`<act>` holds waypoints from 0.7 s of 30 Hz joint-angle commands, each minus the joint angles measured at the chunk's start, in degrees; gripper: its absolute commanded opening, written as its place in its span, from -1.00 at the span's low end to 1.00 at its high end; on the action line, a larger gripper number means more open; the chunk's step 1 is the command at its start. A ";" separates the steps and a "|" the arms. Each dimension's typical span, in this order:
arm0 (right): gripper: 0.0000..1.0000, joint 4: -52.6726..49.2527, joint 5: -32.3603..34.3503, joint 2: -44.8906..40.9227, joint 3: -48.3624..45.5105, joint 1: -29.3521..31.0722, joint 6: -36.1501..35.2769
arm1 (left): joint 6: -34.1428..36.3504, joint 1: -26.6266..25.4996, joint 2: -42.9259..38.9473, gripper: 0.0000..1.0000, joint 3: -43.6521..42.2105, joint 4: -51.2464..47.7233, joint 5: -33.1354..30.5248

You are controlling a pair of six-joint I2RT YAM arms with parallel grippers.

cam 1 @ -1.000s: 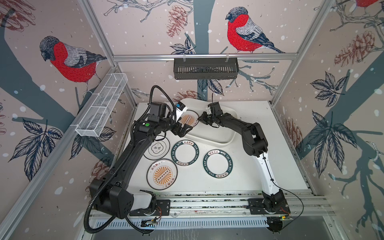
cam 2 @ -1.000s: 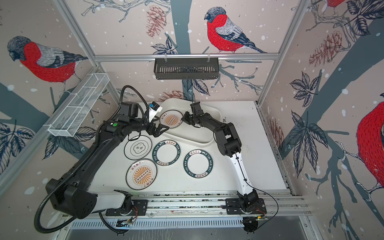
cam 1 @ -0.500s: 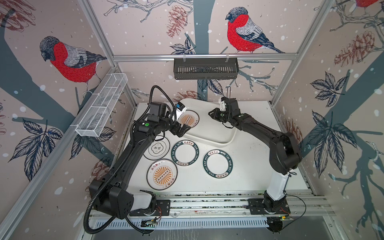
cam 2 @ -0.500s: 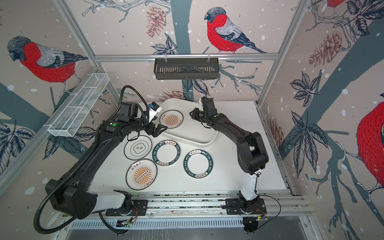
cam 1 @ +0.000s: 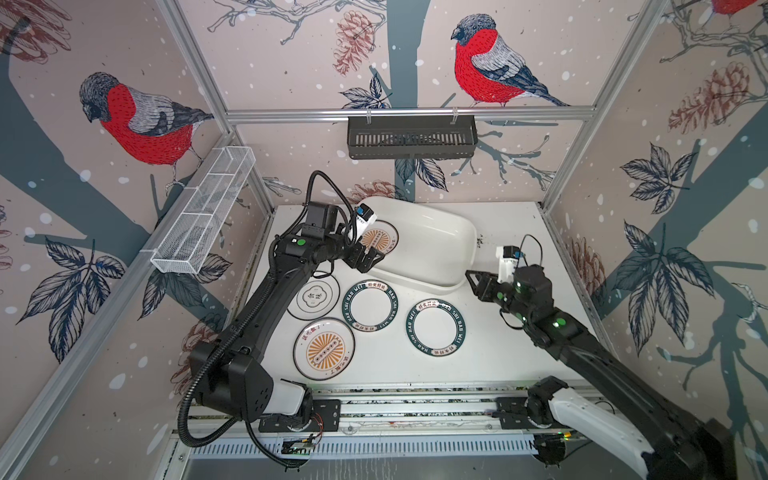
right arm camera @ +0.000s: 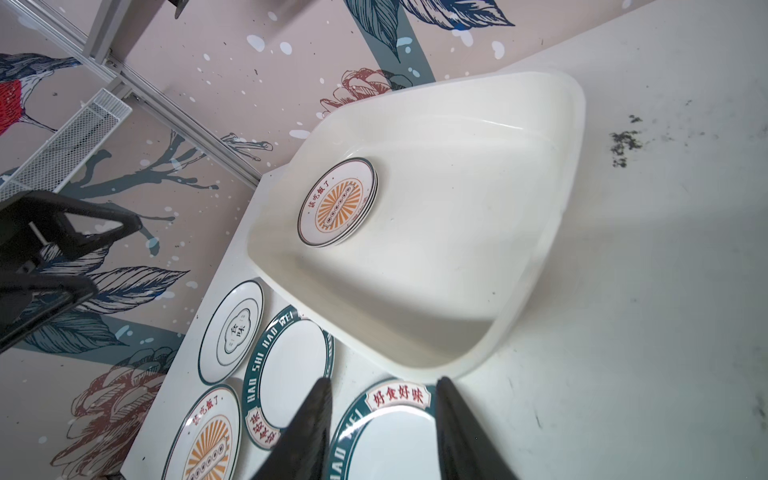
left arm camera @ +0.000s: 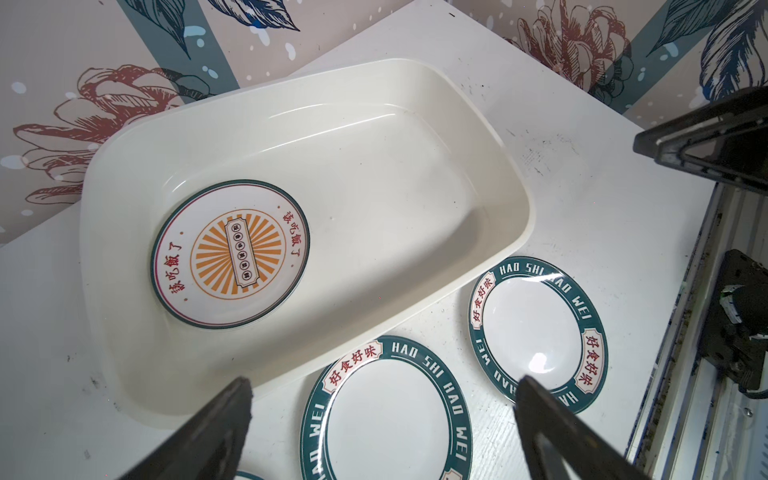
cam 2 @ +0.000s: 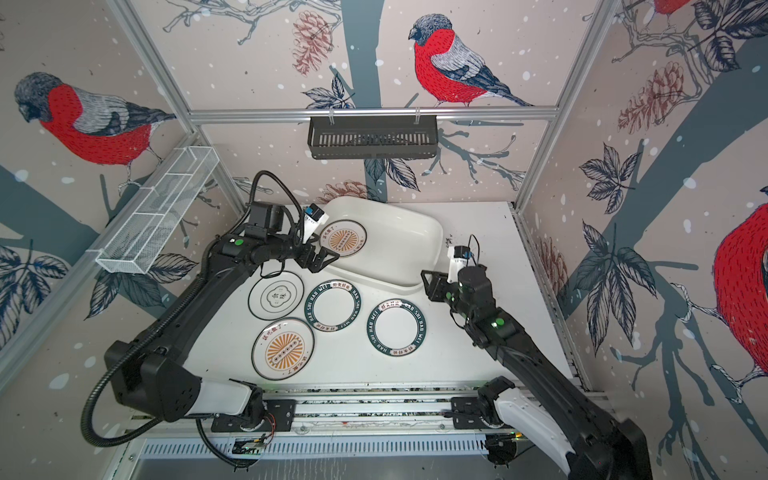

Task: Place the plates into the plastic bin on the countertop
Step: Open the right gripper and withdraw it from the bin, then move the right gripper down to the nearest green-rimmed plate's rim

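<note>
Pulling back from over the plastic bin (cam 1: 457, 232), the right gripper (cam 1: 476, 284) is now hanging off the bin's right end, while the left gripper (cam 1: 368, 259) is staying at the near-left rim, jaws spread wide and holding nothing. Below it, four plates are waiting flat on the countertop (cam 1: 486, 361): the quatrefoil plate (cam 1: 318, 296), a loose sunburst plate (cam 1: 325, 350), the inner green-rimmed plate (cam 1: 371, 305) just beside the bin's near wall, and the outer green-rimmed plate (cam 1: 435, 328). Inside the bin's left end, the binned sunburst plate (cam 2: 343, 239) is lying on what looks like one or two more. Farther right, the right gripper's fingers are standing partly apart and empty. A drop-off appears finished; the next pickup probably calls for lowering onto the outer green-rimmed plate's edge and pinching its thin lip.
</note>
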 commanded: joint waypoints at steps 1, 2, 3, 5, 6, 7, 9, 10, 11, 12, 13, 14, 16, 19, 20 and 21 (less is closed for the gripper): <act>-0.09 -5.22 0.74 -5.64 -2.53 -0.08 2.77 | 0.25 -0.08 1.26 0.95 0.63 -0.94 3.13; -0.08 -7.14 0.77 -6.96 -3.07 -0.18 3.64 | -0.16 -0.07 1.56 0.95 0.89 -0.81 3.45; -0.08 -8.60 0.55 -7.82 -3.62 -0.17 4.20 | -0.46 -0.12 1.80 0.95 1.03 -0.75 3.80; -0.07 -10.96 -1.08 -9.16 -4.99 -0.11 6.17 | -0.66 -0.25 2.02 0.95 1.13 -0.97 4.80; -0.07 -11.50 -2.14 -9.51 -5.69 -0.21 6.84 | -0.54 -0.27 2.10 0.95 1.15 -1.19 5.39; -0.08 -11.98 -3.07 -9.75 -6.32 -0.27 7.67 | -0.43 -0.27 2.07 0.95 1.13 -1.47 6.05; -0.07 -13.58 -3.66 -10.39 -7.25 -0.25 9.17 | -0.40 -0.32 2.26 0.95 1.04 -1.73 6.69; -0.07 -14.54 -3.97 -10.66 -7.72 -0.42 9.73 | -0.37 -0.34 2.29 0.95 0.98 -1.86 6.89; -0.06 -15.36 -4.54 -10.71 -8.21 -0.78 10.03 | -0.27 -0.35 2.41 0.95 0.93 -2.15 7.19; -0.06 -15.91 -5.26 -10.78 -8.65 -1.12 10.16 | -0.18 -0.34 2.46 0.95 0.94 -2.26 7.49; -0.06 -16.23 -6.45 -10.69 -9.27 -1.54 10.44 | -0.26 -0.35 2.46 0.95 0.85 -2.26 7.86; -0.06 -16.05 -7.68 -10.76 -9.93 -1.90 10.75 | -0.40 -0.37 2.55 0.95 0.76 -2.12 8.39; -0.05 -15.19 -9.74 -10.71 -11.29 -2.39 11.27 | -0.84 -0.36 2.56 0.95 0.58 -1.77 9.13; -0.04 -13.30 -13.22 -9.99 -13.61 -3.58 11.70 | -1.31 -0.36 2.97 0.95 0.75 -1.64 9.71; -0.04 -12.81 -14.10 -9.64 -14.32 -4.03 11.77 | -1.54 -0.38 3.08 0.95 0.75 -1.69 9.97; -0.04 -12.29 -14.69 -9.42 -14.81 -4.38 11.77 | -1.66 -0.32 3.17 0.95 0.81 -1.70 10.24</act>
